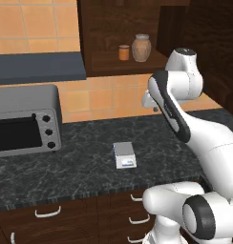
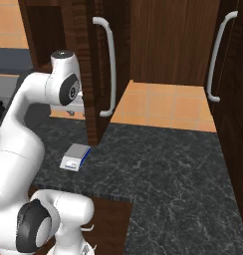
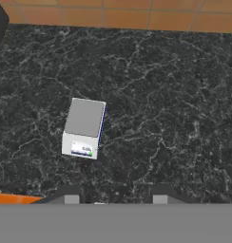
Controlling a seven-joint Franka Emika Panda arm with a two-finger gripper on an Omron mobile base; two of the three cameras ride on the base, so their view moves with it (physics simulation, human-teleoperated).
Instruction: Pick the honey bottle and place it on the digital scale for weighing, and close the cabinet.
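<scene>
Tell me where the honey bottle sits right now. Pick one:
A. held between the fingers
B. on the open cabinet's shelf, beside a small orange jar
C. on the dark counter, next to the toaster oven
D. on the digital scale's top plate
B: in the left base view the honey bottle stands on the shelf of the open cabinet, right of the small orange jar, while the digital scale on the counter carries nothing.

Tan-brown honey bottle (image 1: 141, 48), grey-white digital scale (image 3: 84, 127), dark brown cabinet (image 2: 91, 74), black marbled counter (image 3: 175, 109).
</scene>
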